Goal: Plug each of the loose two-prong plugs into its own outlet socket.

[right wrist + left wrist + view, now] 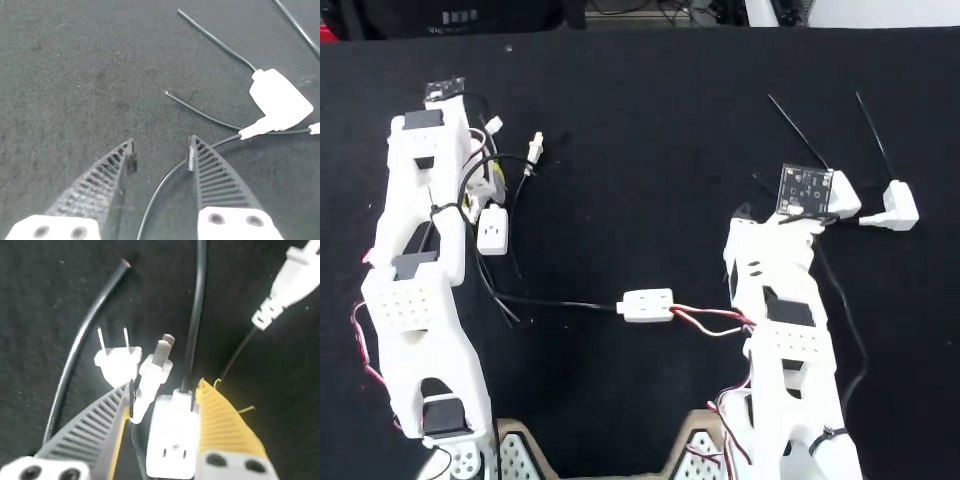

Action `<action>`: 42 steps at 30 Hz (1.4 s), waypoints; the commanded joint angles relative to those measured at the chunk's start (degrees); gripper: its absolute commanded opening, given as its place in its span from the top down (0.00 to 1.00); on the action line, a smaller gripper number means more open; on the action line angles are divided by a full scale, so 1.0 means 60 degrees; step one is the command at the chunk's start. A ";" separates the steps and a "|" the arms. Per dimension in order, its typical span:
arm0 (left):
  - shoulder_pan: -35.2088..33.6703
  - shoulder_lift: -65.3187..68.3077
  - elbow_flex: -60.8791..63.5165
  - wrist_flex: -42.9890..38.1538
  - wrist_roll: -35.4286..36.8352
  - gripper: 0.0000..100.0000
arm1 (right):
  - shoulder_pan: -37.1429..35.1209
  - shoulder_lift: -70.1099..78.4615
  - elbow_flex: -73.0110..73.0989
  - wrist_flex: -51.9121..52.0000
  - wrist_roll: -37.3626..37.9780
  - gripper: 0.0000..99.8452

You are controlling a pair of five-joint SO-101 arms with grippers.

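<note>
My left gripper (164, 387) is open low over the table, one finger grey and one yellow (220, 420). Between its fingers lie a white outlet socket (170, 440) on a black cable and a white flat-prong plug (152, 372). A second white plug with thin prongs (117, 360) lies just beyond the grey fingertip, and a third (295, 270) farther off. My right gripper (160, 150) is open above bare cloth, a thin black wire (160, 192) running under it. A white angled plug (277, 100) lies ahead of it. Another outlet (647, 305) rests at mid table.
Black cloth covers the table (650, 130). Loose black cable ends (90, 325) and thin wires (210, 32) trail near both grippers. Two white plugs (895, 208) lie at the right by the right arm (775, 300). Red and white leads (710, 320) run from the middle outlet.
</note>
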 commanded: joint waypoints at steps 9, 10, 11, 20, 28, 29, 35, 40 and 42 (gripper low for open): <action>0.0051 0.0322 -0.0315 -0.0586 -0.1245 0.79 | -0.0147 -0.0286 -0.0491 0.0000 0.0015 0.84; 0.0051 0.0366 -0.0286 -0.0586 -0.1231 0.79 | -0.0147 -0.0271 -0.0491 0.0000 0.0015 0.84; 0.0051 0.0366 -0.0256 -0.0571 -0.1231 0.81 | -0.0147 -0.0271 -0.0491 0.0000 0.0015 0.84; 0.0139 0.0322 -0.0491 0.0059 -0.1216 0.97 | -0.0147 -0.0271 -0.0505 0.0000 0.0015 0.84; 0.0051 -0.0645 -0.1853 0.1319 -0.1216 0.97 | -0.0147 -0.0271 -0.0505 0.0000 0.0015 0.84; 0.0051 -0.0747 -0.1956 0.1421 -0.1216 0.97 | -0.0147 -0.0271 -0.0505 0.0000 0.0015 0.84; 0.0066 -0.0908 -0.2103 0.1949 -0.1216 0.97 | -0.0147 -0.0271 -0.0491 0.0000 0.0015 0.84; 0.0154 -0.1304 -0.2777 0.3062 -0.1216 0.97 | -0.0147 -0.0271 -0.0491 0.0000 0.0015 0.84; 0.0139 -0.1597 -0.3128 0.3560 -0.1216 0.97 | -0.0147 -0.0271 -0.0491 0.0000 0.0015 0.84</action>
